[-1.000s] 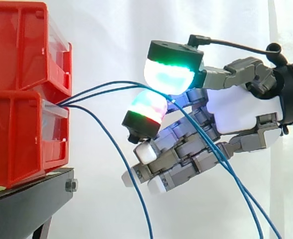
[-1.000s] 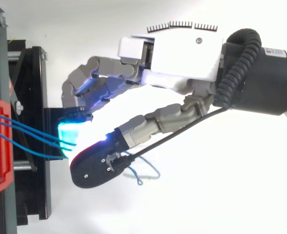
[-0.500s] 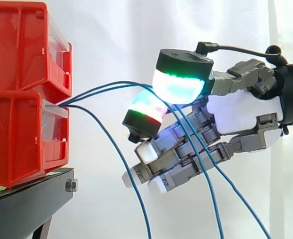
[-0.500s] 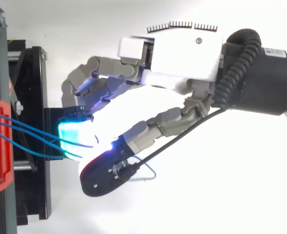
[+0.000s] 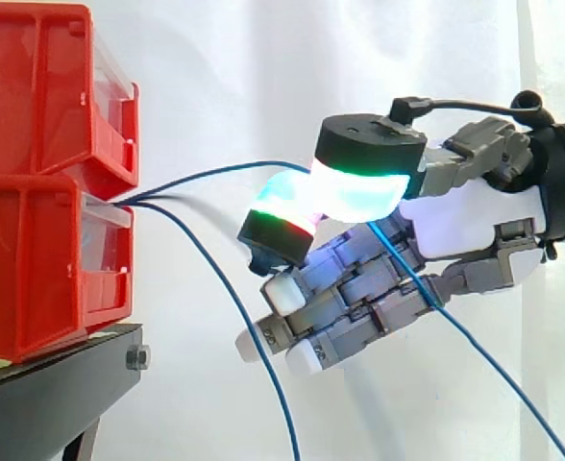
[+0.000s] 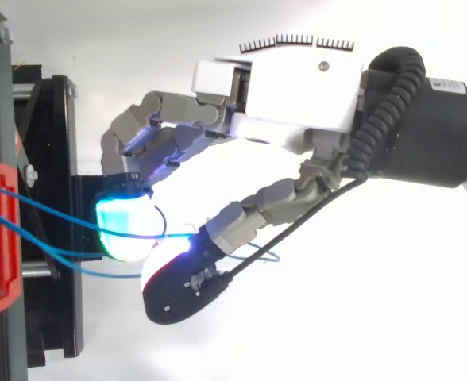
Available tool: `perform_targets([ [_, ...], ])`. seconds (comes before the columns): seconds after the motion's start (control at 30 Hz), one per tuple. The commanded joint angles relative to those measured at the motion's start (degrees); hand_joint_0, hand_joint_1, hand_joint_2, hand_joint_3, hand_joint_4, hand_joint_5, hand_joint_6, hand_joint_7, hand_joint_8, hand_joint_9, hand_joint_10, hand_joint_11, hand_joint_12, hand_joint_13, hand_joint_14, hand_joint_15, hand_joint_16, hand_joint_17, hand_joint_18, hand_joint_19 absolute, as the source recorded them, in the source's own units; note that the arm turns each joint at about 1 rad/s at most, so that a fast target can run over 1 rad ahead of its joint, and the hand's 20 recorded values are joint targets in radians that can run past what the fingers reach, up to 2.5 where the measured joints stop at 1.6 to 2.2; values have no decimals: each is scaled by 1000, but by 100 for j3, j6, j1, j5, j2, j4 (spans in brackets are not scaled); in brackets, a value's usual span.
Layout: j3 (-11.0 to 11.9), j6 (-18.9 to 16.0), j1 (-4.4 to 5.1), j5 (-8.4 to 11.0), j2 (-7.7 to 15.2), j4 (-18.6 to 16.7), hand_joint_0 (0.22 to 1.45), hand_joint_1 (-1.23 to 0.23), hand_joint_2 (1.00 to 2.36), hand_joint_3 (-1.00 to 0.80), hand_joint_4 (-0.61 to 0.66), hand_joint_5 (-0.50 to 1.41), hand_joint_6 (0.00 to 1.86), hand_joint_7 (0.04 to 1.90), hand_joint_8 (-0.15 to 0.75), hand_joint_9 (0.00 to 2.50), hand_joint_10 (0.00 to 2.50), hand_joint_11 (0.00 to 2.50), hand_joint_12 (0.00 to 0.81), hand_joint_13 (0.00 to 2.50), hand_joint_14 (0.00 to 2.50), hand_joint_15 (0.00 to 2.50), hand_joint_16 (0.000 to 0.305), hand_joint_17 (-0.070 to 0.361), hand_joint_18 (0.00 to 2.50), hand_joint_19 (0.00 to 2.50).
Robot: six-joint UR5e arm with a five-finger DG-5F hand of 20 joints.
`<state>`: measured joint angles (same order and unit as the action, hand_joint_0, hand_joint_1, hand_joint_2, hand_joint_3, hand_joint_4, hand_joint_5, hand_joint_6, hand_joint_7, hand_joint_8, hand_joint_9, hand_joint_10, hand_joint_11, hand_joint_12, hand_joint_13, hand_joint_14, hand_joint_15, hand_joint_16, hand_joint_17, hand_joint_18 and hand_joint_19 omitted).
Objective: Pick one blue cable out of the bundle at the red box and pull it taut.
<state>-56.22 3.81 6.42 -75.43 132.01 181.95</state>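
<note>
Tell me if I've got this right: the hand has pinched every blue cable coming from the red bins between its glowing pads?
Not every one. The side view shows the hand pinching one blue cable between its glowing pads, while a second blue cable hangs down from the lower red bin, clear of the hand.

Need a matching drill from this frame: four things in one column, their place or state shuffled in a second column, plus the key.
Column 1
1 red bins
2 black stand
3 hand
4 white curtain

Column 2
A behind everything else
B stacked, at the side view's left
C beneath the bins
D pinching a blue cable

Pairs: 1-B, 2-C, 3-D, 4-A
</note>
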Motion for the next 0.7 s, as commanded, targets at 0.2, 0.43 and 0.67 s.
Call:
perform_targets([
  [0.2, -3, -3, 0, 2, 0, -1, 451, -871, 1000, -500, 145, -194, 901, 859, 334, 743, 11, 752, 366, 394, 6, 149, 58, 130, 387, 163],
  [0.43, 6, -3, 0, 2, 0, 7, 520, -597, 1000, -500, 115, -157, 828, 965, 323, 793, 13, 721, 339, 381, 6, 164, 53, 119, 324, 226],
  [0.67, -3, 6, -9, 2, 0, -1, 585, -693, 1009, -353, 99, -164, 855, 1039, 313, 785, 14, 727, 326, 373, 6, 171, 49, 111, 304, 224],
])
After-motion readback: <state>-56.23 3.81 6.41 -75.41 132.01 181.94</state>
